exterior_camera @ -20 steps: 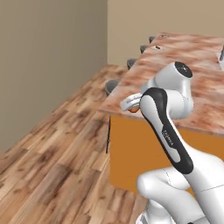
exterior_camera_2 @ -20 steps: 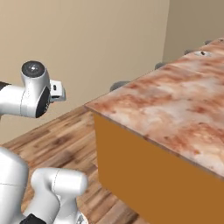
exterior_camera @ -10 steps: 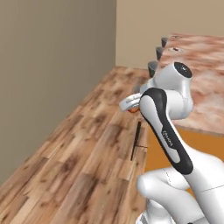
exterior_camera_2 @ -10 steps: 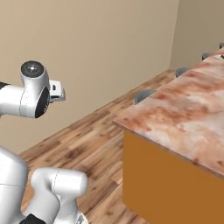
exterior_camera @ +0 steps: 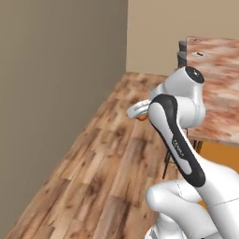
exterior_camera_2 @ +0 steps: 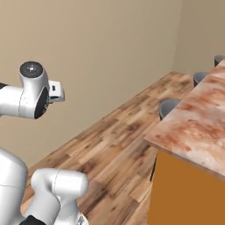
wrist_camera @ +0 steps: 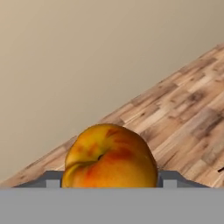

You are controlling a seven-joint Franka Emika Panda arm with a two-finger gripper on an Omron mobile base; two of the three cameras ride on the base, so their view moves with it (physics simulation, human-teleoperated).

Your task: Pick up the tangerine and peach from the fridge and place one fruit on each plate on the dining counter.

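Between the fingers of the hand point(wrist_camera: 109, 186) sits the peach point(wrist_camera: 110, 156), round, smooth, red-orange with yellow, firmly grasped above plank flooring; the marbled tabletop point(exterior_camera_2: 197, 127) (square-edged) stands beside open floor.

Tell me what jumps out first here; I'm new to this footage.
A round red-orange peach with a yellowish patch looms close in the hand view, sitting between the jaws. Beyond it, the pink-brown marbled dining counter stands at the right, over a bare wood-plank floor.
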